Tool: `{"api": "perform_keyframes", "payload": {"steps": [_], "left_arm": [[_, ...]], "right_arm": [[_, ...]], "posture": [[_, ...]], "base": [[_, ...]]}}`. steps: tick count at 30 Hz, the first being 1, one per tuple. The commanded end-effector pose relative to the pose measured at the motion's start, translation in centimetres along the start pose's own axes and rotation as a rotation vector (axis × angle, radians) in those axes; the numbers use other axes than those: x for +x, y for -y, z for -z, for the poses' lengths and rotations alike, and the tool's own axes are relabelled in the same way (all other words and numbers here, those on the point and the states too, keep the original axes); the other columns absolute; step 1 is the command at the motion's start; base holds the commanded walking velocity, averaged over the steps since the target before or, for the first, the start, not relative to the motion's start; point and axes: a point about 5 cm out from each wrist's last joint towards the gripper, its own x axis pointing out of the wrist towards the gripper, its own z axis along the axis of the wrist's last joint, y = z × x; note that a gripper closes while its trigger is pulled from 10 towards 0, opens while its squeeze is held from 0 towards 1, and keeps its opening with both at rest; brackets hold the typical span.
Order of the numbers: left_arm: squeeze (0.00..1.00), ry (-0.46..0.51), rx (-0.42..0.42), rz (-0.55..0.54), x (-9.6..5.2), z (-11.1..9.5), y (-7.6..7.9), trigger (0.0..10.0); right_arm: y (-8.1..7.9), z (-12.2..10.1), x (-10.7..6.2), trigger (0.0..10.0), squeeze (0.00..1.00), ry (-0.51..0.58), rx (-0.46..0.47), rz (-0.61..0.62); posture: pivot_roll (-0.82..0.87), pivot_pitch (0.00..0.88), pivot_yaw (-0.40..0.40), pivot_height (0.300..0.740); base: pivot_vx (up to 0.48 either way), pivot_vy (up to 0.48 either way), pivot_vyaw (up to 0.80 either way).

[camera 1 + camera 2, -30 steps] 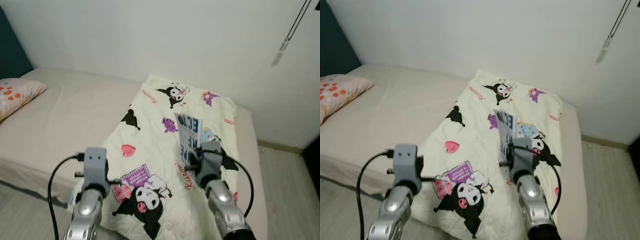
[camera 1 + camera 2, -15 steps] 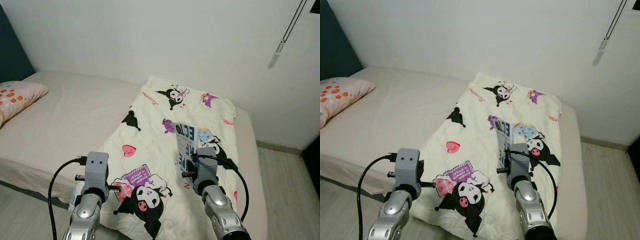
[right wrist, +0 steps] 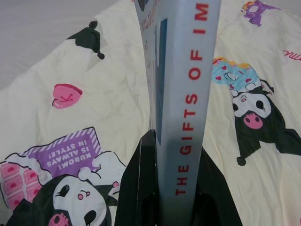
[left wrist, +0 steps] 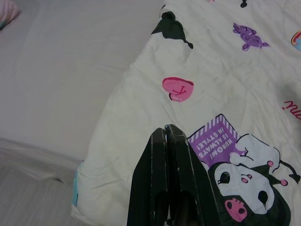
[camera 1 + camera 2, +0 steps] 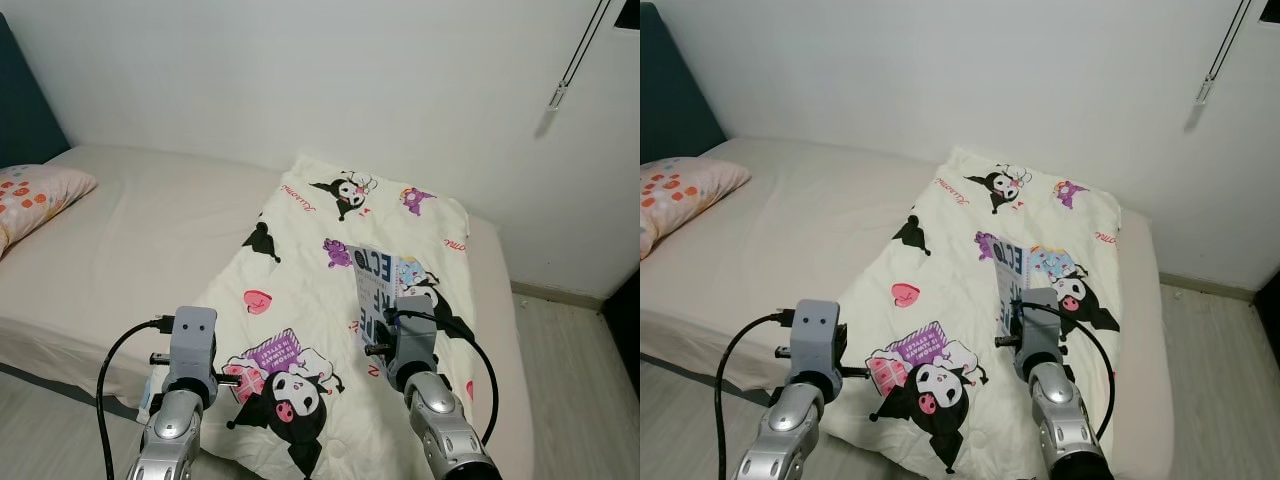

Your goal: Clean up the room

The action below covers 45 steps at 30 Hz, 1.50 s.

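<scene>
A grey-blue book (image 5: 377, 287) with red spine letters (image 3: 188, 94) stands upright over the bed. My right gripper (image 3: 176, 147) is shut on its lower end, one black finger (image 3: 141, 188) on each side of the spine. The book hangs above a cream blanket (image 5: 310, 250) printed with cartoon characters, hearts and purple signs. My left gripper (image 4: 166, 136) is shut with nothing in it and hovers over the blanket's near left part, beside a purple sign print (image 4: 214, 141). Both silver forearms reach forward from the bottom of the eye views.
The blanket lies across a beige bed (image 5: 150, 220) that runs along a white wall. A flowered pillow (image 5: 35, 190) lies at the far left. A cord (image 5: 575, 60) hangs at the upper right. Pale wooden floor (image 5: 570, 340) shows right of the bed.
The whole picture has shifted a little with the camera. Both arms sit lower in the frame than one second ago. The book stays in my right gripper.
</scene>
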Motion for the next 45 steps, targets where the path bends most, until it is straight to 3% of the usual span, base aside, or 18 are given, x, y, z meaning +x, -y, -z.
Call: {"api": "perform_keyframes", "payload": {"steps": [1, 14, 25, 45], "left_arm": [[0.00, -0.024, -0.006, -0.014, -0.3, 0.6, -0.3, 10.0], [0.00, -0.012, -0.021, -0.071, -1.0, 1.2, 0.2, 10.0], [0.00, 0.018, 0.000, -0.083, -0.6, 0.5, -1.0, 10.0], [0.00, 0.025, -0.001, -0.027, -0.1, -0.1, -0.7, 10.0]], "right_arm": [[-0.2, -0.4, 0.0, 10.0, 0.00, 0.036, 0.014, -0.004], [0.0, -0.2, 0.3, 10.0, 0.00, -0.014, -0.044, -0.113], [0.5, -0.7, 0.3, 10.0, 0.00, 0.028, -0.009, -0.064], [0.3, -0.1, 0.0, 10.0, 0.00, 0.027, 0.028, -0.034]], "posture": [[0.00, 0.074, 0.010, 0.740], [-0.01, 0.065, -0.085, 0.740], [0.00, 0.071, -0.038, 0.740], [0.01, 0.081, -0.004, 0.740]], "base": [[0.000, 0.000, 0.00], [0.000, 0.000, 0.00], [0.000, 0.000, 0.00], [0.000, 0.034, 0.00]]}}
